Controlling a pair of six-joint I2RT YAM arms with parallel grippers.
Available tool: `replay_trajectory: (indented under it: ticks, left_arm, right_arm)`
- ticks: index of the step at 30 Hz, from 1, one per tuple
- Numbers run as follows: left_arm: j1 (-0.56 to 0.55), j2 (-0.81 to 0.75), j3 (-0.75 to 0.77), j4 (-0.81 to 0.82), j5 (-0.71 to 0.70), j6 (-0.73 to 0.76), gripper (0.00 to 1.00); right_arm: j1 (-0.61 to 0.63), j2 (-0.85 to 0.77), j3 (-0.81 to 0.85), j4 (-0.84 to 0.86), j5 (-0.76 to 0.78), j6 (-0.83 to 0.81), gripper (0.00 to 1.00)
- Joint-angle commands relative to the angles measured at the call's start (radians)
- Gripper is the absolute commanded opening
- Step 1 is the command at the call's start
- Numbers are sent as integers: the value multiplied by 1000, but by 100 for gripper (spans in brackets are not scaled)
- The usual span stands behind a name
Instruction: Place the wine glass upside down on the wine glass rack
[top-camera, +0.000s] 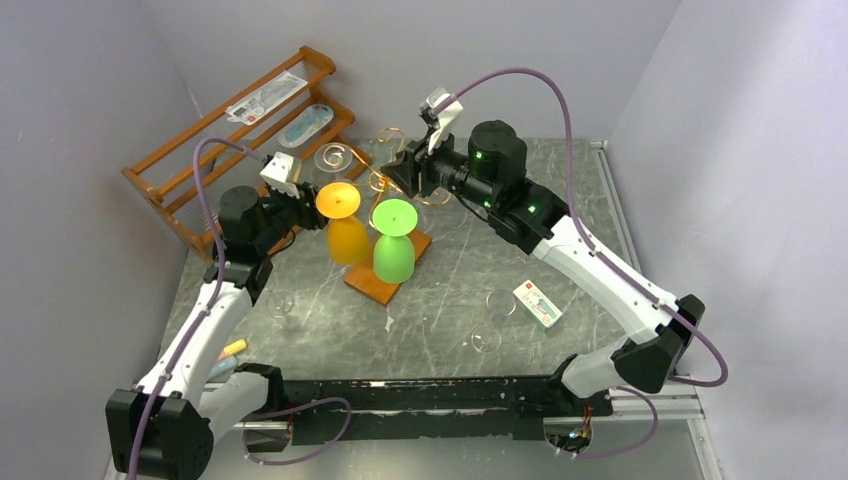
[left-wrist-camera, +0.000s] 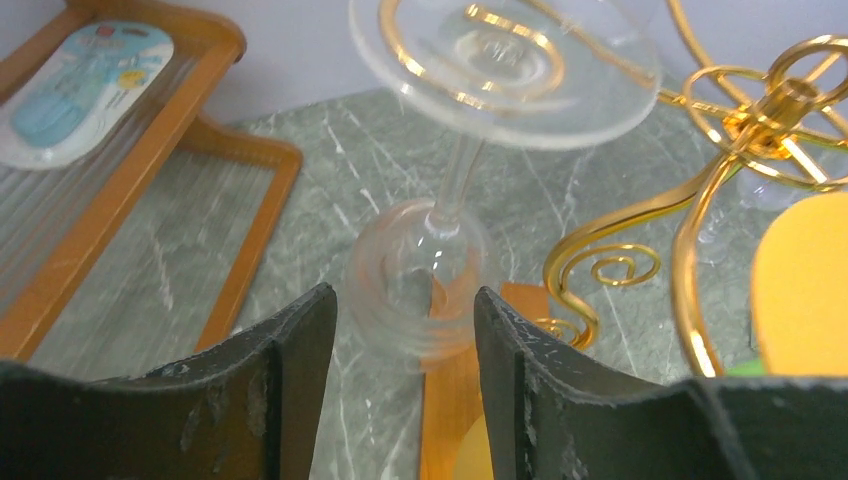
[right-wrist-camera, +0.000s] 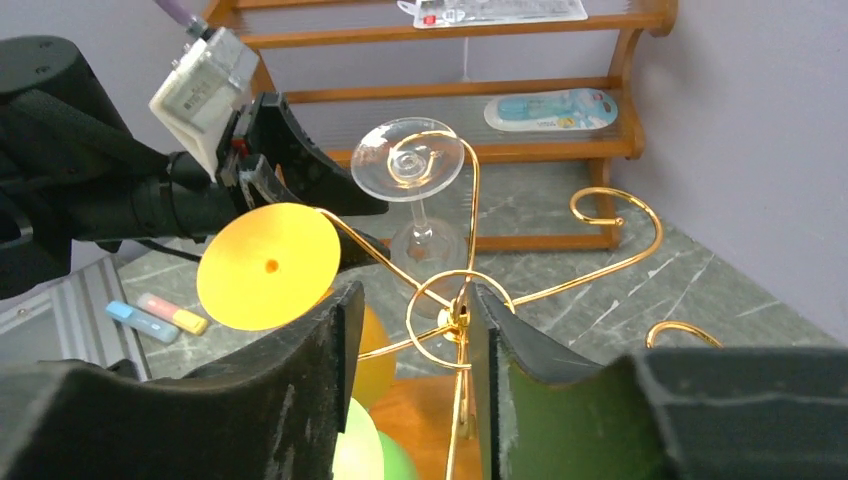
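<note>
The clear wine glass (top-camera: 335, 158) hangs upside down by its foot (left-wrist-camera: 500, 60) in a scroll arm of the gold rack (left-wrist-camera: 700, 200), its bowl (left-wrist-camera: 420, 275) hanging free. My left gripper (top-camera: 305, 210) is open; in the left wrist view (left-wrist-camera: 405, 300) the bowl shows just beyond its fingertips, apart from them. My right gripper (top-camera: 398, 172) is open over the rack's top; in the right wrist view (right-wrist-camera: 415, 295) the rack's hub (right-wrist-camera: 458, 312) shows beyond the fingertips, apart from them. The rack's wooden base (top-camera: 372, 285) rests on the table. An orange glass (top-camera: 345, 225) and a green glass (top-camera: 393, 245) also hang inverted.
A stepped wooden slatted shelf (top-camera: 250, 130) with packets stands at the back left, close behind the clear glass. A small box (top-camera: 537, 303) and clear glasses (top-camera: 487, 340) lie on the marble table. Markers (top-camera: 232, 350) lie near the left arm.
</note>
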Motion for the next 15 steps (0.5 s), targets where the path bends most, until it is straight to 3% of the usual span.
replay_trajectory:
  ticks: [1, 8, 15]
  left_arm:
    - [1, -52, 39, -164, -80, 33, 58]
    - [1, -158, 75, -354, -213, -3, 62]
    - [3, -193, 151, -553, -398, -63, 72]
  right_arm:
    - [-4, -40, 26, 7, 1, 37, 48]
    - [-4, -182, -13, -53, 154, 96, 55]
    - [-5, -395, -154, -183, 411, 204, 57]
